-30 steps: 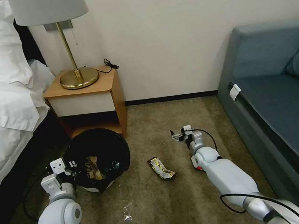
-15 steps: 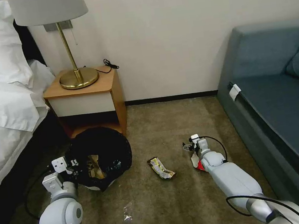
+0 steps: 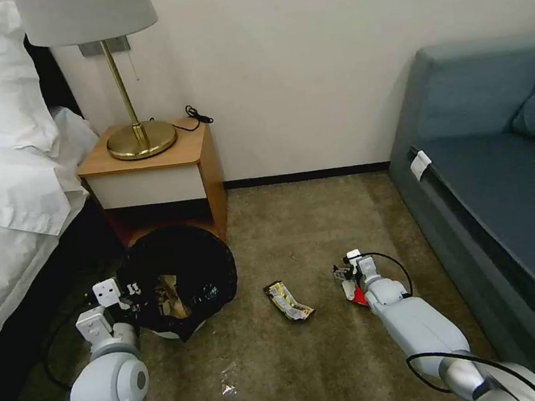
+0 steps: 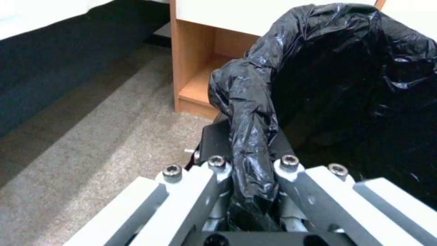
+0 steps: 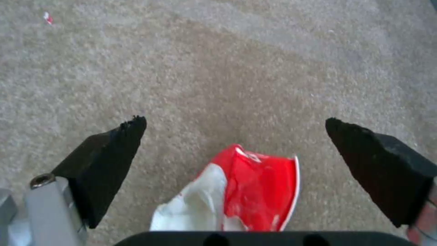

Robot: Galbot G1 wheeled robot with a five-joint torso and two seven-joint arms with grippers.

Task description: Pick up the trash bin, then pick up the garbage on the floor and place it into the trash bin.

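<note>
Red snack wrapper (image 5: 245, 191) lower centre, between right gripper (image 5: 237, 164) wide jaws: drop straight, pinch. Left gripper (image 4: 248, 171) jaws clamp trash bin (image 3: 179, 281) liner.

Left gripper (image 4: 250, 177) raised at near left, clamped tight; right gripper (image 5: 237, 143) low, fingers spread wide.

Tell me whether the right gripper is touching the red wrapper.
Apart: in the right wrist view, the right gripper is open, with carpet showing between each fingertip and the red wrapper.

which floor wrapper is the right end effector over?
The red snack wrapper, between the open right end effector's fingers. The dark-and-yellow wrapper lies apart, toward the trash bin.
</note>
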